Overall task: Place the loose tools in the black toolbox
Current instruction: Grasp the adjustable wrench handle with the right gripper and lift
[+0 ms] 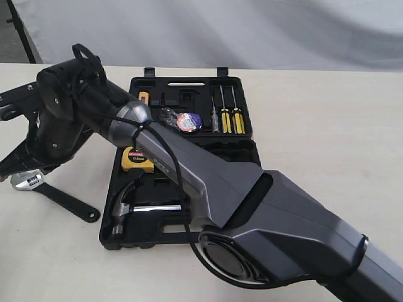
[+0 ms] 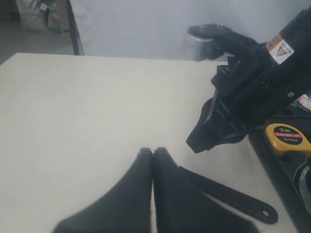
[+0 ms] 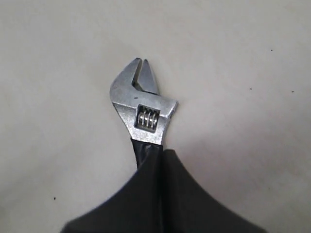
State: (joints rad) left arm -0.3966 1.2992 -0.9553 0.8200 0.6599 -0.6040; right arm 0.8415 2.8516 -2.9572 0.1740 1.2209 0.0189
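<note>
The silver-headed black adjustable wrench (image 1: 56, 195) lies on the table left of the open black toolbox (image 1: 245, 165). My right gripper (image 3: 163, 151) reaches across and hangs shut just over the wrench (image 3: 141, 109). The handle runs behind one finger, not between the two. My left gripper (image 2: 153, 151) is shut and empty, high above the wrench handle (image 2: 233, 199). The right gripper (image 2: 197, 141) shows there too. The claw hammer (image 1: 124, 202) lies in the toolbox's near half. The wrapped tape roll (image 1: 186, 121) sits in the far half.
A yellow tape measure (image 1: 137, 158) and several screwdrivers (image 1: 225, 117) sit in the toolbox. The right arm (image 1: 252, 207) stretches across the case and hides much of it. Bare table (image 2: 73, 111) spreads beyond the wrench.
</note>
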